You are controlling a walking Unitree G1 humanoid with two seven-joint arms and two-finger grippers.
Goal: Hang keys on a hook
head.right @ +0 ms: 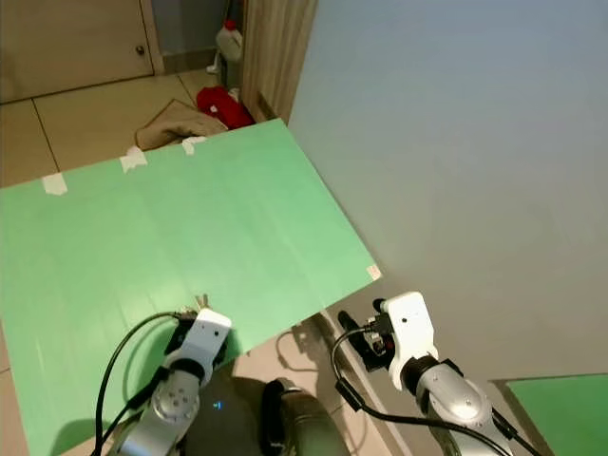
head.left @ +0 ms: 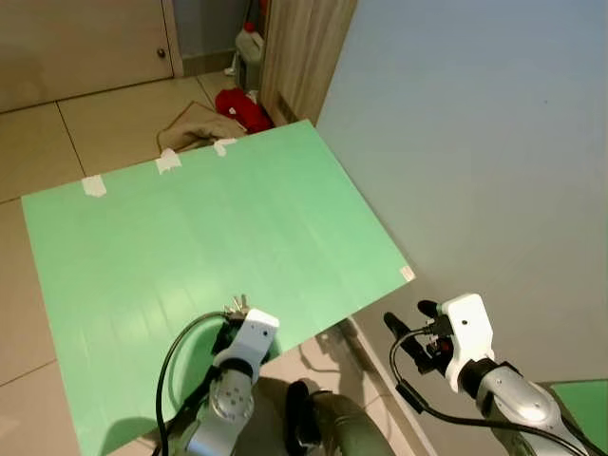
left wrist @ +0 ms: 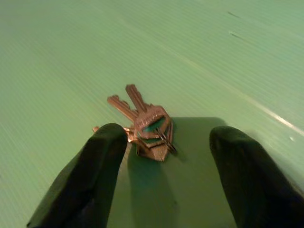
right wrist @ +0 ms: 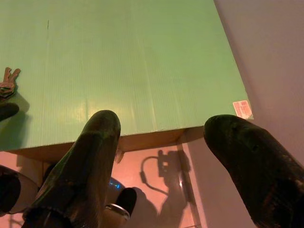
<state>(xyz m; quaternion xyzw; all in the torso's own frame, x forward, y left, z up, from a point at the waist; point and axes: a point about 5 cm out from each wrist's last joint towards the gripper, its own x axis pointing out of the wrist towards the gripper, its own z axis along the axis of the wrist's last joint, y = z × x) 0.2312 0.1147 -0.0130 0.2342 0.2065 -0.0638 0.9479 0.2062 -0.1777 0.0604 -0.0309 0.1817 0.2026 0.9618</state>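
A small bunch of brass keys (left wrist: 147, 127) lies flat on a large green board (head.left: 209, 218) near its front edge; the keys (head.left: 236, 305) show just ahead of my left wrist. My left gripper (left wrist: 168, 137) is open and low over the board. The keys sit between its fingers, close against one fingertip (left wrist: 109, 137). My right gripper (head.left: 410, 318) hangs open off the board's near right corner, close to the pale wall (head.left: 475, 142). From the right wrist, the right gripper (right wrist: 164, 122) looks over the board's edge, with the keys (right wrist: 8, 81) far off to one side.
Beyond the board lie a beige cloth (head.left: 195, 128), a red cloth (head.left: 244, 107) and a white bottle (head.left: 249, 47), beside a wooden panel (head.left: 304, 57). White tape strips (head.left: 167, 161) hold the board's far edge. Tiled floor lies to the left; another green patch (head.left: 579, 394) shows at bottom right.
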